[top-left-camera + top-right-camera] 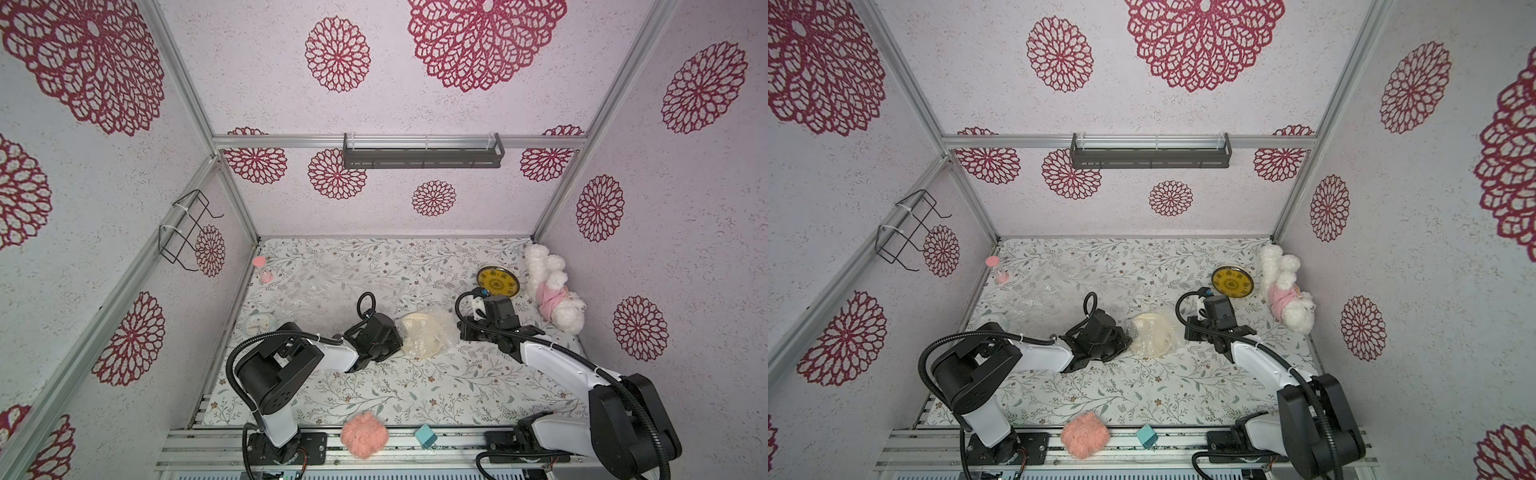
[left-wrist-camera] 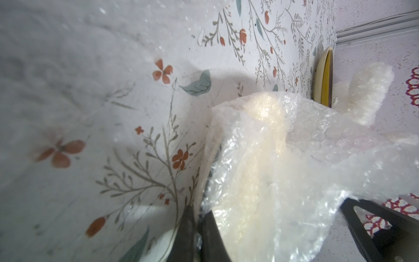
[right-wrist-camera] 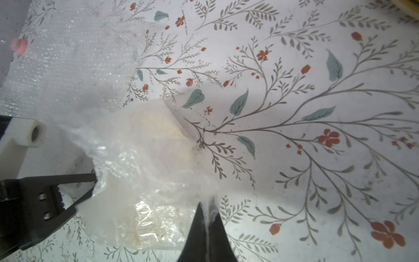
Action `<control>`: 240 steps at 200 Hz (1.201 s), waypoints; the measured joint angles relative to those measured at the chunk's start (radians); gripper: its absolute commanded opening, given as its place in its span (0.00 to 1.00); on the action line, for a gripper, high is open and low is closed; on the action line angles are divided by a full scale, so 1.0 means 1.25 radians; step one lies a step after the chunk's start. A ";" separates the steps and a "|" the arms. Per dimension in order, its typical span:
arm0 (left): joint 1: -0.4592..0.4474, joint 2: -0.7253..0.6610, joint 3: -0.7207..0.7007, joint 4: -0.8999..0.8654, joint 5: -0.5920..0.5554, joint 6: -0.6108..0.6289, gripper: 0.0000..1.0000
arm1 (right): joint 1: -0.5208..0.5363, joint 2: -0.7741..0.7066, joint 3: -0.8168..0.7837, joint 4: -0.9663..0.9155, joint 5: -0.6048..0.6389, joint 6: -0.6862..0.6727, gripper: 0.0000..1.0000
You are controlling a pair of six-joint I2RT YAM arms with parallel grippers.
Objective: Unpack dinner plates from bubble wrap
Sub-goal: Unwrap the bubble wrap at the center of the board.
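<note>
A pale cream dinner plate (image 1: 419, 334) lies mid-table, still inside crinkled bubble wrap (image 1: 445, 321); both top views show it. My left gripper (image 1: 400, 338) is at its left edge. In the left wrist view that gripper (image 2: 197, 213) is shut on the bubble wrap (image 2: 317, 140) by the plate's rim. My right gripper (image 1: 458, 328) is at the right edge; in the right wrist view it (image 3: 209, 204) is shut on a pulled-out strand of the wrap (image 3: 136, 172). A bare yellow dinner plate (image 1: 496, 282) lies beside a plush toy at the back right.
Loose clear bubble wrap sheets (image 1: 316, 291) lie at the back left. A white clock (image 1: 259, 324) and a pink hourglass (image 1: 262, 268) stand along the left edge. The white plush toy (image 1: 552, 291) is at the right wall. Pink yarn (image 1: 364, 434) and a teal cube (image 1: 427, 436) sit on the front rail.
</note>
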 measured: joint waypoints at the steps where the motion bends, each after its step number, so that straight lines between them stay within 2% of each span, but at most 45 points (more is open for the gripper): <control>1: 0.000 0.000 0.000 0.000 0.000 0.000 0.01 | -0.001 0.000 -0.001 0.000 0.000 0.000 0.10; 72: 0.000 -0.013 0.024 -0.052 0.000 0.032 0.05 | -0.084 -0.058 -0.020 -0.037 -0.007 0.017 0.34; 107: 0.000 -0.014 0.063 -0.103 0.001 0.065 0.14 | -0.096 -0.104 0.009 -0.104 -0.020 0.019 0.44; 127: 0.000 -0.021 0.081 -0.134 0.000 0.088 0.26 | -0.096 -0.133 0.041 -0.135 -0.032 0.019 0.47; 188: 0.009 -0.027 0.114 -0.173 0.004 0.139 0.45 | -0.071 -0.186 0.065 -0.146 -0.104 0.064 0.52; 218: 0.019 -0.040 0.124 -0.203 0.007 0.166 0.63 | -0.002 -0.153 0.064 -0.133 -0.103 0.085 0.54; 240: 0.023 -0.076 0.126 -0.232 0.006 0.185 0.75 | 0.018 -0.128 0.058 -0.107 -0.104 0.100 0.55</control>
